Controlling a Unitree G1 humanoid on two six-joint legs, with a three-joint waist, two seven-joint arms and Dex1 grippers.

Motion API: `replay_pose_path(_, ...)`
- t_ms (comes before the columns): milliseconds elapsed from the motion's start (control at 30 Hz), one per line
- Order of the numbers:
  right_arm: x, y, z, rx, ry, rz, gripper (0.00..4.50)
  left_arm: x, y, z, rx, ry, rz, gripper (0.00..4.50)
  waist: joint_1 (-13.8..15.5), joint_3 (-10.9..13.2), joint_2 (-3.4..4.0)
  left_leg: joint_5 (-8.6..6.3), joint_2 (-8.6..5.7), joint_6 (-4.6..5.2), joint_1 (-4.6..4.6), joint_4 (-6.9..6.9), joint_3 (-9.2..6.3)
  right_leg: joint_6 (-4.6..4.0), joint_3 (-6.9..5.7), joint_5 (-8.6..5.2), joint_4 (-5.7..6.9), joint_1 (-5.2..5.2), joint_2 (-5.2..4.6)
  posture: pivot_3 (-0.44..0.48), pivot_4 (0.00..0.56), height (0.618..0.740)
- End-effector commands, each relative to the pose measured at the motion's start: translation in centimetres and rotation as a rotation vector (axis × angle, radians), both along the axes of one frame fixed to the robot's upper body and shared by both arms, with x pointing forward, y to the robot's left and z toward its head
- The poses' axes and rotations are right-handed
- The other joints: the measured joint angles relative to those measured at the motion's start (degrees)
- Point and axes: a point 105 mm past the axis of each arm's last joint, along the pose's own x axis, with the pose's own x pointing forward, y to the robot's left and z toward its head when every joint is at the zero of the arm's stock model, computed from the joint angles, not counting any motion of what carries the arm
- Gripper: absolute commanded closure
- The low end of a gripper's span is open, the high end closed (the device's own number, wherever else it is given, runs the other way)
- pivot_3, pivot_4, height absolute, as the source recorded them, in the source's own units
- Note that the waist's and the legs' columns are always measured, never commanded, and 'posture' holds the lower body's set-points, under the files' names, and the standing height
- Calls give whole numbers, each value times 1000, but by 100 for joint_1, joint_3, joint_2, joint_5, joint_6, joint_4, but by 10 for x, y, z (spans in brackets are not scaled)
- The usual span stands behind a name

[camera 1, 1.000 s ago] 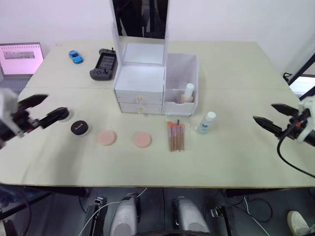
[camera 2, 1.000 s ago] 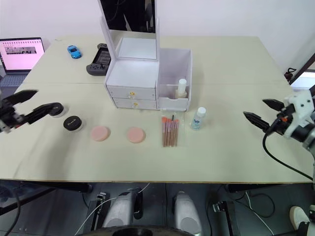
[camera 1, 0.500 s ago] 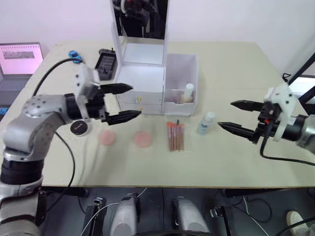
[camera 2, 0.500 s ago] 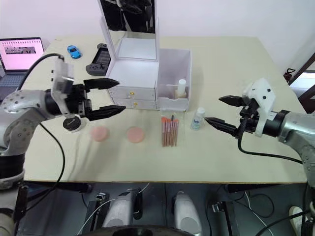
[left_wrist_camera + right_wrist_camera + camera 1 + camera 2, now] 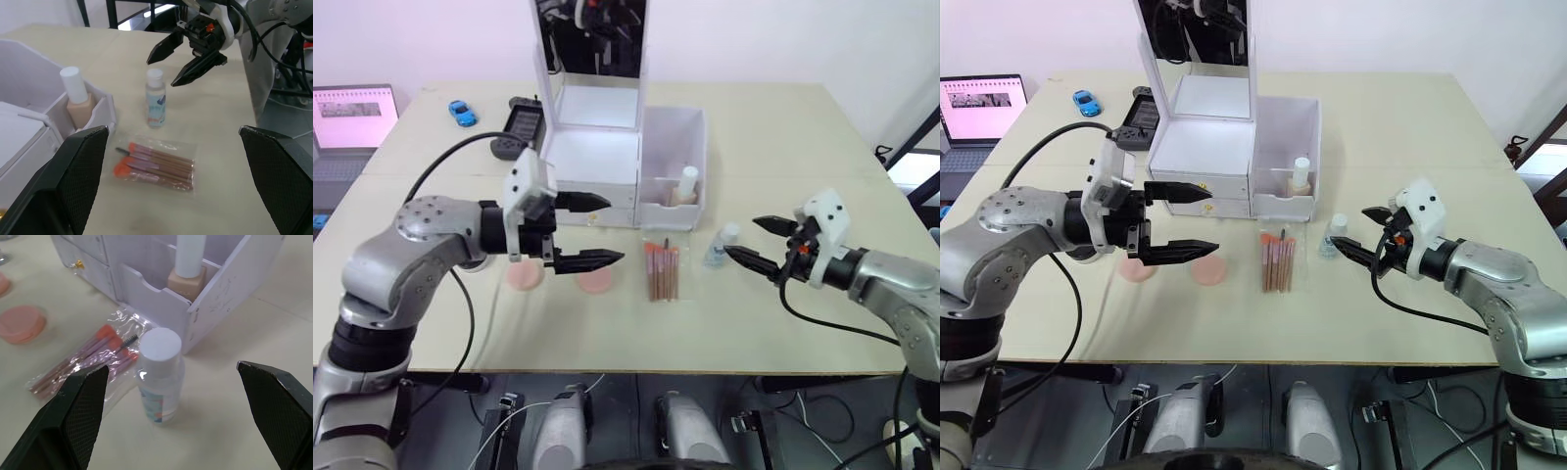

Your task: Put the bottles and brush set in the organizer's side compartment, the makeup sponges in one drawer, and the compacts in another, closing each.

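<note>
1. Head views: the white plastic organizer with its upright mirror is standing mid-desk, both gold-knobbed drawers shut. The taller beige bottle is already sitting in the open side compartment. The short clear bottle with white cap is standing on the pale desk in front of that bin, and the clear packet of copper-handled brushes is lying beside it. The right tool is hovering just right of the clear bottle, fingers spread. The left tool is hanging wide open in front of the drawers, above two flat pink sponges.

2. Left wrist view: the right tool is gaping just behind the clear bottle, not touching it; the brush packet is lying nearer.

3. Right wrist view: the clear bottle is standing centred between the fingers. The likely step is grasping it: closing squarely on the body below the cap, keeping it upright, then lifting clear of the bin wall.
</note>
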Motion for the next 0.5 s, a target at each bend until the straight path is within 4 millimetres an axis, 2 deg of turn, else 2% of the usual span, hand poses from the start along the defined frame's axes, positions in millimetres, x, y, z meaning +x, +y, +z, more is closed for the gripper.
replay_pose_path(33, 4, 8, 9, -4, -55, 26, 1337, -3, 3, 5, 16, -46, 12, 0, -1, 0, 0, 0, 0, 0, 0, 0, 0, 0, 0, 0, 0, 0, 0, 0, 150, 739)
replay_pose_path(67, 5, 10, 7, -17, -56, 31, 1794, -2, 4, 4, 21, -54, 21, 0, -2, 0, 0, 0, 0, 0, 0, 0, 0, 0, 0, 0, 0, -1, 0, 0, 150, 739)
replay_pose_path(367, 11, 16, 6, -14, -59, 39, 1794, -1, 8, 4, 27, -79, 55, 0, 8, 0, 0, 0, 0, 0, -1, 1, 0, 0, 0, 0, 0, 1, 0, 0, 150, 739)
replay_pose_path(467, 12, 14, 10, 10, -64, 36, 2626, 0, 8, 5, 21, -85, 64, 0, 7, 0, 0, 0, 0, 0, -1, 1, 0, 0, 0, 0, 0, -1, 0, 0, 150, 739)
replay_pose_path(500, 11, 14, 11, 15, -63, 38, 3048, 0, 8, 5, 20, -84, 64, 0, 8, 0, 0, 0, 0, 0, -1, 0, 0, 0, -1, 0, 0, -1, 0, 0, 150, 739)
